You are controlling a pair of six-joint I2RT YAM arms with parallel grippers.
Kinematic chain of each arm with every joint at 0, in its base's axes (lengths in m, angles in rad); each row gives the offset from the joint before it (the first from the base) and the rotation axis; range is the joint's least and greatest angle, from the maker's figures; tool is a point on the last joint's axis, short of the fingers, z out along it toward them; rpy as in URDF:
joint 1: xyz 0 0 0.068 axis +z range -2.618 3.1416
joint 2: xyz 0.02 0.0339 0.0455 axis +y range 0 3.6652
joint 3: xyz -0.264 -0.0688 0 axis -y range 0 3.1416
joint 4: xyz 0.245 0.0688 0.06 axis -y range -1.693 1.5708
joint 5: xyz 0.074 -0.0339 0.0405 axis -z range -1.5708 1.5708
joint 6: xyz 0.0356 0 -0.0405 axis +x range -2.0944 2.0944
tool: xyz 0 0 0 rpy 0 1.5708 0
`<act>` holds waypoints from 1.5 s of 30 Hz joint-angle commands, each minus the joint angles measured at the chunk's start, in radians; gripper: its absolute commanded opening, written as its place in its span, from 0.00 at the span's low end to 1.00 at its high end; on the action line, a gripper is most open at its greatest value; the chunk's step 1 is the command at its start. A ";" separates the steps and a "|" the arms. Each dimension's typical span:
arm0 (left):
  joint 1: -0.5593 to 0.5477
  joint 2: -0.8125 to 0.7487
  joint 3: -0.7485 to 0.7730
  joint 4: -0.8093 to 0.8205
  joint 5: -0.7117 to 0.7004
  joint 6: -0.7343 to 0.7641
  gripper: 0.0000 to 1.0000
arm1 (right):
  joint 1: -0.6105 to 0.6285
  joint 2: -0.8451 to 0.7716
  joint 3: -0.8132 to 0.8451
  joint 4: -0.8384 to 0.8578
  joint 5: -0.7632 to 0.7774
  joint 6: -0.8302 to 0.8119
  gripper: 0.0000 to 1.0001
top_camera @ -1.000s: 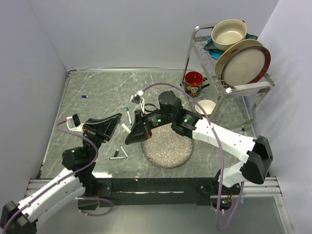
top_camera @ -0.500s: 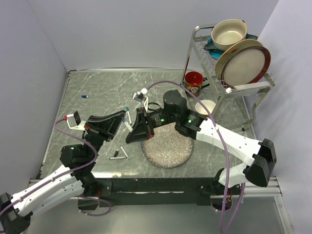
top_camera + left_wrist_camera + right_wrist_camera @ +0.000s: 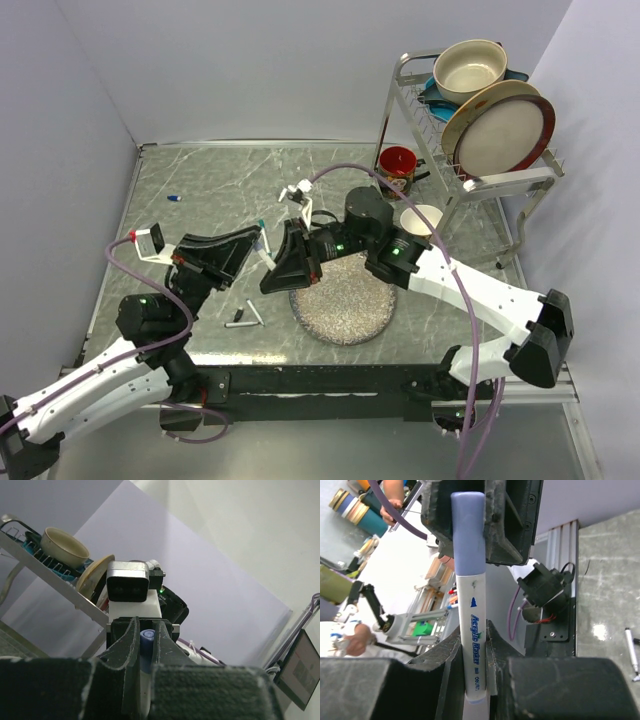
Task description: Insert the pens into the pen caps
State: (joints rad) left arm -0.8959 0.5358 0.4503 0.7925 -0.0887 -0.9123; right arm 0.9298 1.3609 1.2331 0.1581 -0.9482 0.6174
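On pen (image 3: pixel 472 630) barrel: "Acrylic Marker"; right fingers (image 3: pixel 447 667) clamping it.

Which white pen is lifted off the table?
The white marker pen with the pale blue cap, gripped by the right end effector; the others lie on the grey marble table.

The pen (image 3: pixel 471 595) runs off the bottom edge below the right gripper (image 3: pixel 472 639); inside the left gripper (image 3: pixel 146 632) only a blue tip shows, the grip there unclear; from above a short white stretch of it shows between both grippers
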 commanded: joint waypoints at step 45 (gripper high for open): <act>0.749 0.927 0.628 -0.967 0.098 0.222 0.01 | 0.135 -0.643 -0.686 0.159 0.552 -0.065 1.00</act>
State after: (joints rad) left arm -0.1505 1.3590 1.0012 -0.2070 0.0437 -0.6754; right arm 1.0519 0.7277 0.5484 0.3099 -0.4335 0.5636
